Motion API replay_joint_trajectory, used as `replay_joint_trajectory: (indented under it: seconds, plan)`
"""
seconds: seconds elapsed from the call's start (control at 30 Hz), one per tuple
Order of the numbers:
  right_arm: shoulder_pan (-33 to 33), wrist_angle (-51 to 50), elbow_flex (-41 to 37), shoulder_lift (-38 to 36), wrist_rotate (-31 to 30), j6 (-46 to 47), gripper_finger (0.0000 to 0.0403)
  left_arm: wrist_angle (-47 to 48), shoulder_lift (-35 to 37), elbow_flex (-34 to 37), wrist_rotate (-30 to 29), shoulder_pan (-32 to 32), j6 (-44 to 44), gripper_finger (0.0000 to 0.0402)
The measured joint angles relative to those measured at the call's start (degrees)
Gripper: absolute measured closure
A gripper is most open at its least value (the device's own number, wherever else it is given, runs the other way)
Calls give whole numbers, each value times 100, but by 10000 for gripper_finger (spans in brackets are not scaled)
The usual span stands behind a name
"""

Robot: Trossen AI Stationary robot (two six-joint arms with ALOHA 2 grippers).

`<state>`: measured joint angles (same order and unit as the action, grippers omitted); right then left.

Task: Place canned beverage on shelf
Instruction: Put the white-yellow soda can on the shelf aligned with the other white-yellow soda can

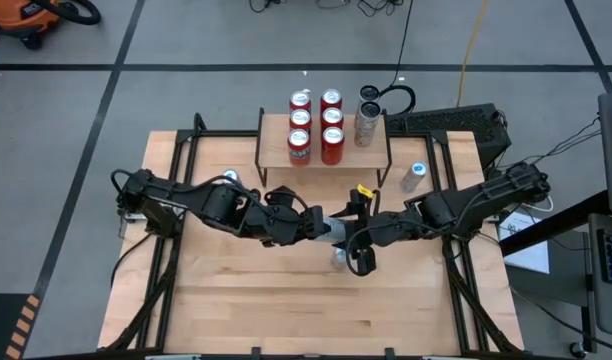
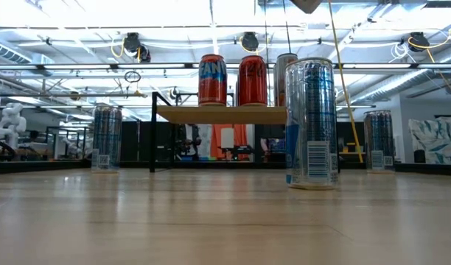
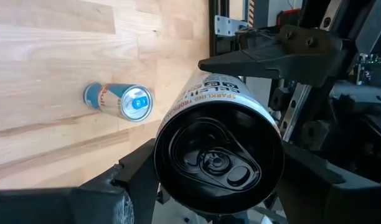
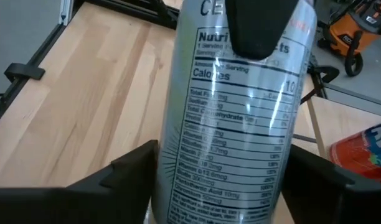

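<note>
Silver can [image 1: 338,232] held between two grippers, in front of the shelf [image 1: 322,150].
Its long axis lies level; left gripper [image 1: 321,226] grasps it, right gripper's grip is unclear.

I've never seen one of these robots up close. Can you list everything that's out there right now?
table: one, light wood, under everything.
shelf: one, light wooden top on black legs, far middle of the table.
red cans: six, red, on the shelf in two rows of three.
tall silver cans: two, it seems, on the shelf's right end.
slim cans: three, blue and silver, standing on the table.
black-lidded can: one, silver, held sideways above the table.
vacuum: one, orange, on the floor.
left gripper: dark, clamped on the black-lidded can.
right gripper: dark, around the same can.
</note>
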<state>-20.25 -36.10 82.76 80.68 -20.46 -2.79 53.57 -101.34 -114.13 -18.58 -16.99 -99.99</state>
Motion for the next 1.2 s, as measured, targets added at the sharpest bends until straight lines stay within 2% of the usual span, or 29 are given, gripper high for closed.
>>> replay_joint_trajectory:
  seconds: [0.17, 0.37, 0.53, 0.8, 0.97, 1.2]
  plan:
    - [2, -3, 0, 0, -11, 1, 157, 4, 0, 0, 0, 7, 72, 152]
    - [2, -8, 0, 0, -74, 12, 162, -1, 0, 0, -11, 7, 259, 147]
    - [4, -16, -2, 0, -15, 99, 164, -60, 0, -2, -31, 1, 696, 107]
    - [-4, 10, -11, -87, 612, 915, 165, -147, 61, -17, -328, 31, 1350, 42]
    - [0, 162, -13, -208, 718, 1272, 165, -223, 200, -17, -414, 48, 1900, 37]
    - [9, 167, -13, -231, 844, 1392, 165, -443, 609, -17, -990, 48, 2709, 37]
